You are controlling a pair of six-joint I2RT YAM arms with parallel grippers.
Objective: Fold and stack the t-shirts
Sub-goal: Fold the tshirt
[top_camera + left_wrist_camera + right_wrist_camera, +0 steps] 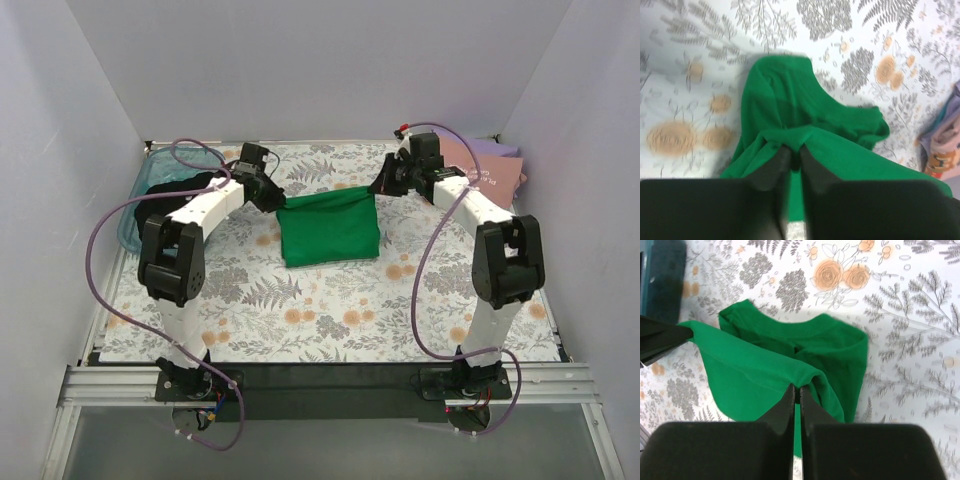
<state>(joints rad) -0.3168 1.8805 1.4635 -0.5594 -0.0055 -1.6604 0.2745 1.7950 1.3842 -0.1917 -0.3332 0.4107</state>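
Green t-shirt (pixel 328 228), partly folded, lies mid-counter (pixel 330 310) in the top view. Left hand (pixel 274 198) and right hand (pixel 380 186) are each at a far corner. Teal bin (pixel 128 228), far left, contains the black t-shirt (pixel 175 185). Pink t-shirt (pixel 470 165) and lavender t-shirt (pixel 500 150) are piled together, far right.

Left wrist view: left hand nipped tight on a green fold. Only here does the pink t-shirt's orange graphic show.

Right wrist view: right hand clamped on green cloth, with the left hand gripping the opposite corner.
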